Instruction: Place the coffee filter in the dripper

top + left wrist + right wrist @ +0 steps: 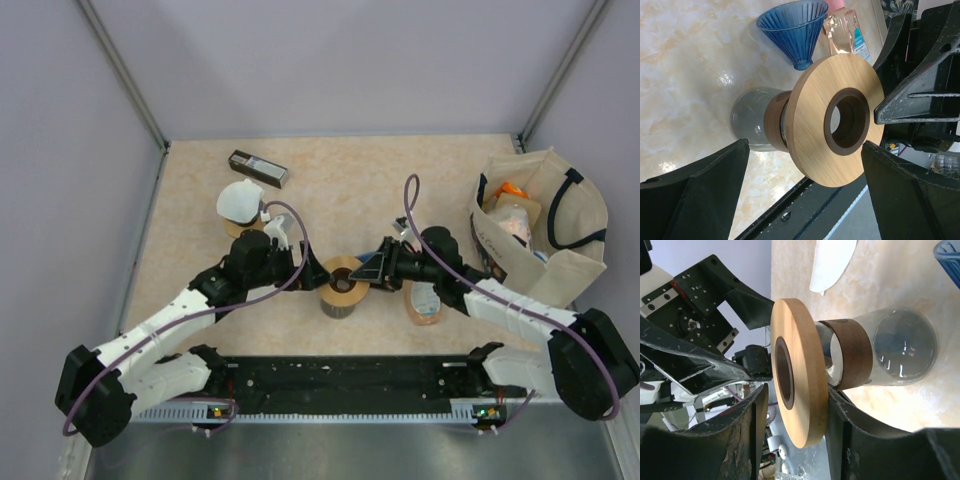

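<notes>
Centrally, a glass carafe (pixel 747 120) capped by a wooden ring (pixel 815 125) stood between the two arms. The left gripper (pixel 805 145) was spread wide, its fingers flanking the ring without touching it. The right gripper (pixel 797 392) was opening around the ring's rim, one finger on each face.

The coffee filter (pixel 238 203), white and folded, lay on the table beyond the left arm, held by neither gripper. The blue dripper (pixel 795 30) rested just beside the carafe, apparently on its side and not seated on the ring. It lay close to a clear bottle (pixel 425 305). A tote bag (pixel 560 260) stood at far right and a small dark box (pixel 258 168) lay at the back.

Judged from this arrangement, the placement had not begun, since the filter and the dripper lay well apart.

Likely hazards:
- The right fingers around the rim could tilt or drag the carafe if the arm moved sideways, and the ring might lift off.
- With both arms crowded at the centre, the wide left fingers could strike the ring or the right gripper.
- The thin filter, flat on the table, could slip from a pinch or crumple.
- A dripper on its side offered no upward mouth, so the filter could slide out.
</notes>
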Tool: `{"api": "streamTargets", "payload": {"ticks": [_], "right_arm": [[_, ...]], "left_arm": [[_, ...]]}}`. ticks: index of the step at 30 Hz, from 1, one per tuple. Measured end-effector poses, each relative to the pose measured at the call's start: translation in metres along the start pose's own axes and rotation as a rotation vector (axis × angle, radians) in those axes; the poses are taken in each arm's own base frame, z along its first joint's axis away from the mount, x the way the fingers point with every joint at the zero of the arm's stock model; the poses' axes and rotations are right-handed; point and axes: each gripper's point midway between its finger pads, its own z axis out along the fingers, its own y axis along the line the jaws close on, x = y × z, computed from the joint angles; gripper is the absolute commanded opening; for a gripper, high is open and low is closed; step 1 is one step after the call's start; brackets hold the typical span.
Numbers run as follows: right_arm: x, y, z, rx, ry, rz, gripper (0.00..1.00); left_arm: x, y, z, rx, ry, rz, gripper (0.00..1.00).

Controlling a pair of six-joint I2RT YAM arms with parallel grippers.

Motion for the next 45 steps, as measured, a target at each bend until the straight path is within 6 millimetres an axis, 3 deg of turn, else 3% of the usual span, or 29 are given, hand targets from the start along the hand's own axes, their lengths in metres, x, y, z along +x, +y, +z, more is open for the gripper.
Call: {"api": "streamTargets", "payload": {"ticks": [11, 17, 19, 26, 33, 45], "right_arm": [[-0.003, 0.001, -0.006, 0.061, 0.001, -0.065, 0.64], [-0.001, -0.008, -0.007, 0.103, 0.010, -0.081, 0.86], [-0.001, -0.013, -0.008, 0.123, 0.008, -0.094, 0.99], [-0.012, -0.006, -0.019, 0.155, -0.064, -0.186, 0.99], [-0.038, 0.008, -0.032, 0.188, -0.184, -0.318, 0.99], [-0.065, -0.019, -0.049, 0.370, -0.299, -0.402, 0.99]], "left_arm": [[0.000, 0.003, 0.001, -0.017, -0.004, 0.001, 0.99], [0.000, 0.009, -0.006, -0.059, -0.022, 0.003, 0.99], [-0.003, 0.011, -0.013, -0.075, -0.044, 0.007, 0.99], [-0.017, 0.012, -0.042, -0.118, -0.162, 0.025, 0.99], [-0.018, 0.038, -0.064, -0.234, -0.255, -0.001, 0.99], [-0.016, 0.096, -0.092, -0.521, -0.383, -0.108, 0.99]]}}
